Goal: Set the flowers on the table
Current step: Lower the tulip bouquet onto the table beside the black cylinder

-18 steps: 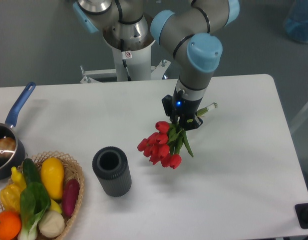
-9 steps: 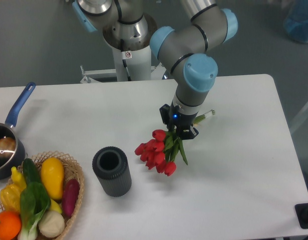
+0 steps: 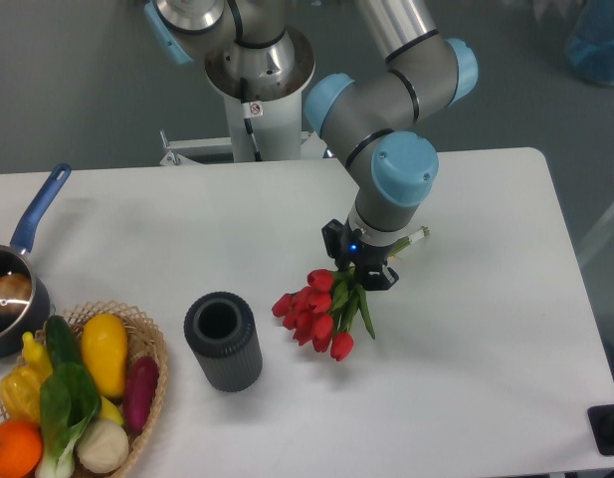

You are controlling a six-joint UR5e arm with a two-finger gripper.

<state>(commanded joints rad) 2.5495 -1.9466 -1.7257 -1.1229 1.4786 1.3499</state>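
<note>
The arm bends down — its gripper (image 3: 364,269) clamped, pointing at the tabletop.

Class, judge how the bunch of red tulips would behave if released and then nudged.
The flowers probably flop: their heads droop below the gripper. They look light, carried by the stems alone. On the table they would likely slide, not roll.

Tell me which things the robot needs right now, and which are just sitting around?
Needed: the flowers, held by the gripper; the table.

Just sitting around: grey cylinder, basket of vegetables, blue-handled pot.
</note>
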